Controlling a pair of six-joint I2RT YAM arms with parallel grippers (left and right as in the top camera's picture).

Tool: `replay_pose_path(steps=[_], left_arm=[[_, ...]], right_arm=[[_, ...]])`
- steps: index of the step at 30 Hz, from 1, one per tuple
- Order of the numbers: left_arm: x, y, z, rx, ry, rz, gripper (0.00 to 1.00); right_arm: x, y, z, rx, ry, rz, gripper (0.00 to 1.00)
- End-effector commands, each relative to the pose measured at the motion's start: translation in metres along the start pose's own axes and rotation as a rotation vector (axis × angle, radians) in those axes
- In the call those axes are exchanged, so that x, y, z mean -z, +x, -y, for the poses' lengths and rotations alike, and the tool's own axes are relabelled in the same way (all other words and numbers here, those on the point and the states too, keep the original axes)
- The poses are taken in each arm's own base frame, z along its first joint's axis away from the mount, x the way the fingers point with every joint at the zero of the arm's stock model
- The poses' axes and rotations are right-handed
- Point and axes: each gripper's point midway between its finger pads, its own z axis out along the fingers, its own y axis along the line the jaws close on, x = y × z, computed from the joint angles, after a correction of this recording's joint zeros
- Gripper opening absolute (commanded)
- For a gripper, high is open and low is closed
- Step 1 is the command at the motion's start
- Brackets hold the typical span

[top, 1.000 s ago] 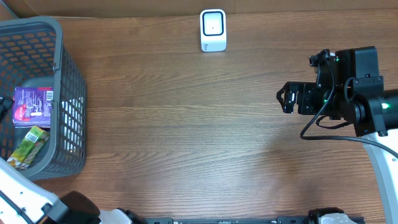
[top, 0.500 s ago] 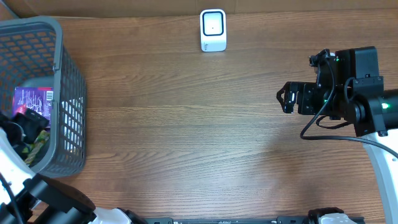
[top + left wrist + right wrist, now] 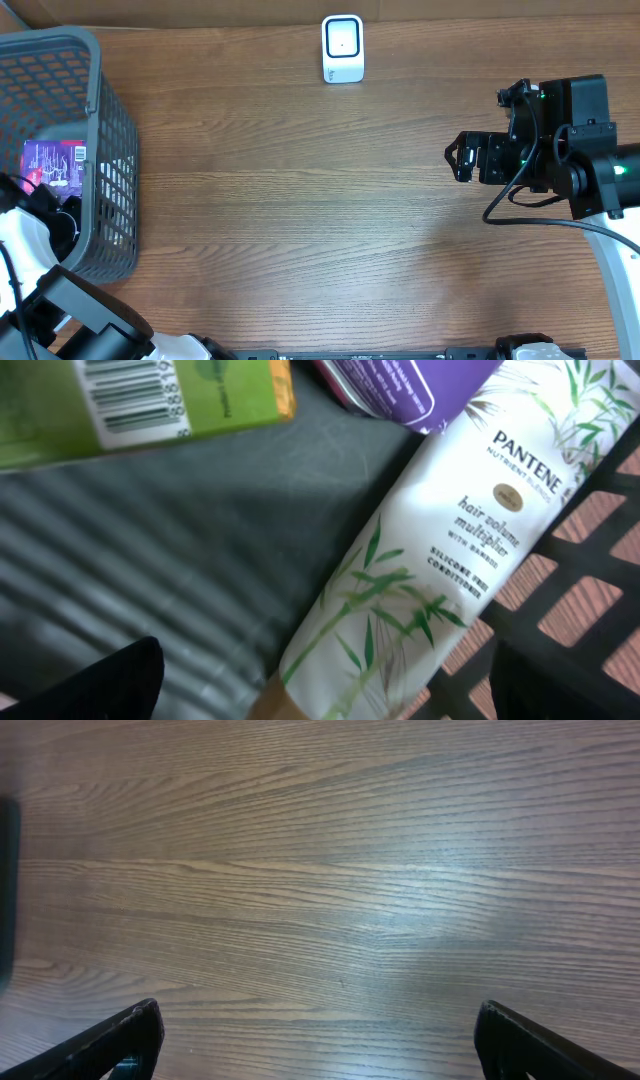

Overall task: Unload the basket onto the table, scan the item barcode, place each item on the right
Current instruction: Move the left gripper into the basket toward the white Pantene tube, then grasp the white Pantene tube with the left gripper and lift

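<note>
Your left gripper (image 3: 338, 682) inside the grey basket (image 3: 96, 70), jaws spread wide over the Pantene tube (image 3: 440, 560), not clamped on it, your right gripper (image 3: 320, 1042) released, empty, above the table (image 3: 320, 870)

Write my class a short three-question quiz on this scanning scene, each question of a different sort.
1. True or false: the scanner stands inside the basket.
2. Which brand is printed on the tube in the basket? A Dove, B Pantene, C Nivea.
3. Fill in: the right end effector is ____ (open or shut).
Key: 1 false; 2 B; 3 open.
</note>
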Motion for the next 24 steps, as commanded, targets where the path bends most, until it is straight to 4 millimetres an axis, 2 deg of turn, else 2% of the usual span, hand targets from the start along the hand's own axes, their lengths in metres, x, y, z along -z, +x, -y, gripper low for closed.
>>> replay_pose_path(steps=[1, 8, 18, 24], left_arm=[[-0.012, 0.011, 0.013, -0.075, 0.04, -0.023, 0.95], [-0.03, 0.019, 0.013, -0.088, 0.042, -0.009, 0.87], [-0.033, 0.012, 0.011, -0.095, 0.027, 0.029, 0.68], [-0.036, 0.013, 0.017, -0.18, 0.034, 0.034, 0.73]], right_arm=[[0.008, -0.008, -0.006, 0.01, -0.014, 0.033, 1.0], [0.008, -0.008, -0.006, 0.01, -0.014, 0.034, 1.0], [0.008, -0.011, -0.007, 0.013, -0.017, 0.045, 1.0], [0.005, -0.011, -0.006, 0.011, -0.017, 0.039, 1.0]])
